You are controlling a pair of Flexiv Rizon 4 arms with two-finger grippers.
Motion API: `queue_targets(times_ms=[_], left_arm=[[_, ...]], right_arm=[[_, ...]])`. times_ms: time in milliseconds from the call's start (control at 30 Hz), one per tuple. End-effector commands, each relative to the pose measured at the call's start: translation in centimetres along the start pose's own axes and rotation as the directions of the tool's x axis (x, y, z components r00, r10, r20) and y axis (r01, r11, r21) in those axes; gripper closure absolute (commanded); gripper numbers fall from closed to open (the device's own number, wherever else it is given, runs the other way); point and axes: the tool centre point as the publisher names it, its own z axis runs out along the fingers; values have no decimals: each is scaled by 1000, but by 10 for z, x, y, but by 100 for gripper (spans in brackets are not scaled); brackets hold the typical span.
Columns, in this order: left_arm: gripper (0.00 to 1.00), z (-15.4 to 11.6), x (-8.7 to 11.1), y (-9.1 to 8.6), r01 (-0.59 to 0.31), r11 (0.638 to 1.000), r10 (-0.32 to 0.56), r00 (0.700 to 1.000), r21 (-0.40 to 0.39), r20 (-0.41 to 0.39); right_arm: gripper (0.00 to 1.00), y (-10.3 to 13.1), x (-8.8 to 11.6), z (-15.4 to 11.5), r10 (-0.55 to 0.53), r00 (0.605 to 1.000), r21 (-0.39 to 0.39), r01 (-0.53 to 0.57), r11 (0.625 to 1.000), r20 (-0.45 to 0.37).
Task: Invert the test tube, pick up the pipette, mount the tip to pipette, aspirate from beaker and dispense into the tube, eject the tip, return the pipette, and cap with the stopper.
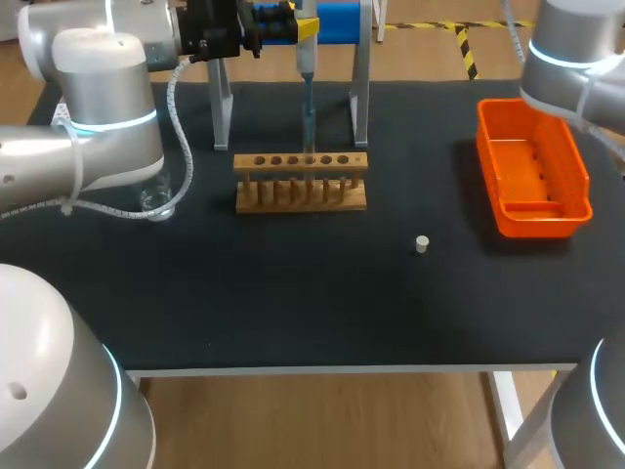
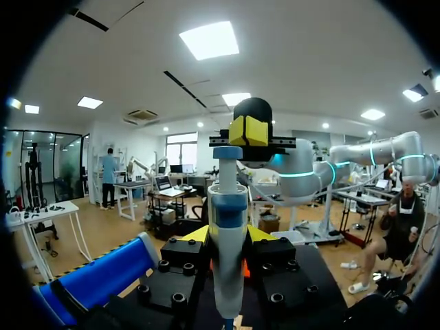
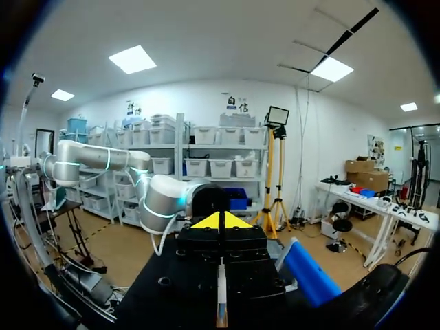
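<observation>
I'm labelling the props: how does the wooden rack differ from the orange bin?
The wooden rack stands mid-table, long side across; the orange bin sits at the right, long side running away from the camera. The rack is a frame with a row of holes on top; the bin is an open walled tray. Both rest on the black table.

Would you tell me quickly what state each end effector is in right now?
Left end effector: closed on the pipette.
Right end effector: closed, tips together.

Black-topped table (image 1: 293,293) carries a wooden test-tube rack (image 1: 301,183). Clear glass beaker (image 1: 156,200) left of rack; small white stopper (image 1: 422,244) and orange plastic tray (image 1: 532,171) right of it.
</observation>
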Motion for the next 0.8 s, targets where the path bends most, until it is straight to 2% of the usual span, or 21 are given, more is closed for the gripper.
queue_targets(times_ms=[33, 433, 800], left_arm=[[100, 0, -1, -1, 1, 1000, -1, 1000, -1, -2], [100, 0, -1, -1, 1, 1000, -1, 1000, -1, -2], [100, 0, -1, -1, 1, 1000, -1, 1000, -1, -2]], right_arm=[[100, 4, -8, 13, 1, 999, 12, 0, 1000, -54], [100, 4, -8, 36, 3, 996, 33, 0, 999, -89], [100, -4, -1, 42, 21, 994, 48, -15, 999, -109]])
